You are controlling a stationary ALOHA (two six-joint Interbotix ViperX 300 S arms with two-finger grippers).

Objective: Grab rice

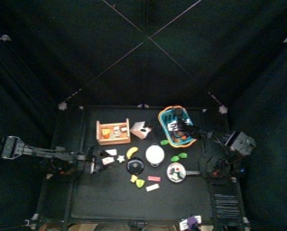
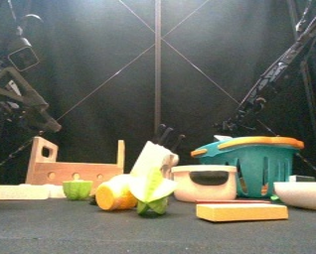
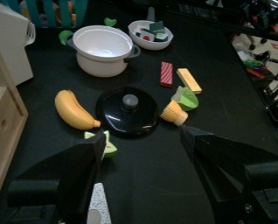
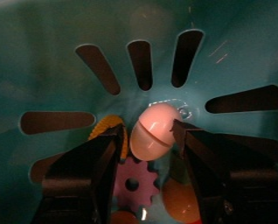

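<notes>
Rice: I see a white frying pan holding toy food pieces on the tabletop at about 4 o'clock from centre, just beside the white pot (image 1: 154, 155).
Left gripper (image 3: 145, 157): fingers spread wide, empty, pointing toward the black round lid (image 3: 132, 112); banana (image 3: 72, 109) at the lid's 9 o'clock in the wrist view.
Right gripper (image 4: 144, 147): down inside the teal basket (image 4: 59, 35), fingers apart either side of a pink egg-shaped piece (image 4: 156, 129); I cannot tell whether they touch it.
Wooden rack (image 1: 112, 131): 11 o'clock on the tabletop.
</notes>
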